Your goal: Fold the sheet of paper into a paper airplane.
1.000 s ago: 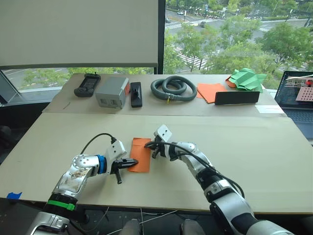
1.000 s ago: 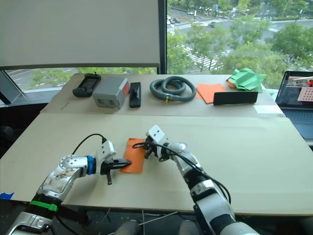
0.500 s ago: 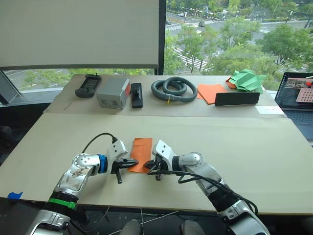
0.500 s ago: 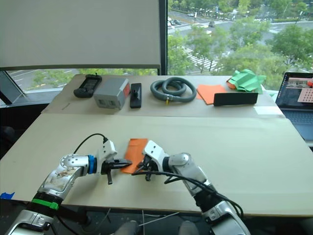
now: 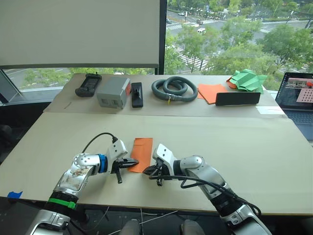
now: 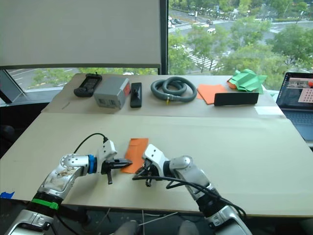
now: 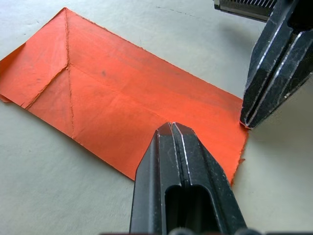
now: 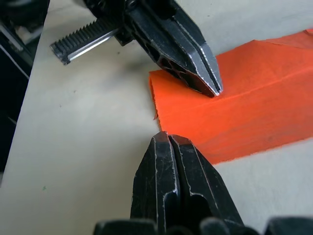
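The sheet of paper (image 5: 142,152) lies on the near table, folded into a long orange strip with corner creases at its far end (image 7: 54,73). My left gripper (image 5: 130,163) is shut, and its tip (image 7: 172,128) presses down on the strip's near end. My right gripper (image 5: 149,172) is also shut. Its tip (image 8: 168,139) rests on the table just off the strip's near corner, close beside the left fingers (image 8: 195,54). Neither gripper holds the paper.
On the back table stand a black remote (image 5: 87,84), a grey box (image 5: 112,92), a black device (image 5: 136,94), a coiled grey hose (image 5: 173,88), an orange paper stack (image 5: 211,91), green paper shapes (image 5: 247,79) and a black bar (image 5: 237,98). A laptop (image 5: 298,95) sits at the far right.
My right gripper has swung from the strip's far right side down to its near corner, beside the left gripper. The left gripper and the paper have stayed put.
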You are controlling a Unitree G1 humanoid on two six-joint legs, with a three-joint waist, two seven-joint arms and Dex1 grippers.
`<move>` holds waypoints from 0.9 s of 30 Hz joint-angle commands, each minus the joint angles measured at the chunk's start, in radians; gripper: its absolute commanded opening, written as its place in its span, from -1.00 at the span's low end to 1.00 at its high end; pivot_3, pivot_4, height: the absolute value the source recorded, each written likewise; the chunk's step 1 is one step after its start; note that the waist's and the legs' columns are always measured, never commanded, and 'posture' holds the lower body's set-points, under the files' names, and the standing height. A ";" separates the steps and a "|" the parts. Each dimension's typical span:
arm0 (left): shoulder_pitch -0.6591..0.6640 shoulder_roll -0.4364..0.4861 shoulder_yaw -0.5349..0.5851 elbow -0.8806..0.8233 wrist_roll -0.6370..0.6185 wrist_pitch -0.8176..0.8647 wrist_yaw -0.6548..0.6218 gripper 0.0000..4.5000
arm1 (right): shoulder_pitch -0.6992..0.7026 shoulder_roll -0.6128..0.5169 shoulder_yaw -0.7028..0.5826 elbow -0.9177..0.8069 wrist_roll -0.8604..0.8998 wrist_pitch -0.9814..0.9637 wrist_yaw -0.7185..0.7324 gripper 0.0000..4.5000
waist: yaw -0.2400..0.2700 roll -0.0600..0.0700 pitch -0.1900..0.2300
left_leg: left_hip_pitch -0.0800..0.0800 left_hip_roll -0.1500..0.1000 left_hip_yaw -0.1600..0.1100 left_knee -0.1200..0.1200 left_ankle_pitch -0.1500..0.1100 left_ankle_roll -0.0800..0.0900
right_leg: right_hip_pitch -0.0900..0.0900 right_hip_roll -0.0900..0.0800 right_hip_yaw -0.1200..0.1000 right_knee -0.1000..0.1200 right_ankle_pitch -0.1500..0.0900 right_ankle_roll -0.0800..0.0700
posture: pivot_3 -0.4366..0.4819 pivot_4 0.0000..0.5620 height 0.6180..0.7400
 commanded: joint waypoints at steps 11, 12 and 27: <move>0.009 0.082 0.105 -0.037 -0.037 0.057 0.031 -1.00 | 0.096 -0.058 -0.186 -0.359 0.220 0.110 -0.114 -0.99 | 0.013 -0.002 0.004 | -0.004 0.000 0.001 -0.001 0.000 0.001 | -0.009 0.000 0.000 -0.002 0.002 0.002 | -0.05 -0.47 0.38; -0.002 0.075 0.099 -0.016 -0.032 0.046 0.031 -1.00 | 0.098 -0.064 -0.189 -0.361 0.221 0.110 -0.123 -0.99 | 0.017 -0.003 0.004 | -0.005 0.000 0.001 -0.001 0.000 0.001 | -0.010 0.000 0.000 -0.002 0.002 0.002 | -0.05 -0.47 0.38; -0.254 -0.156 -0.041 0.141 0.019 -0.052 0.010 -1.00 | 0.055 -0.078 -0.226 -0.424 0.303 0.135 -0.202 -0.99 | 0.034 -0.007 0.006 | -0.010 0.000 0.002 0.004 0.005 0.009 | -0.008 0.001 -0.001 -0.003 0.008 0.012 | -0.05 -0.47 0.38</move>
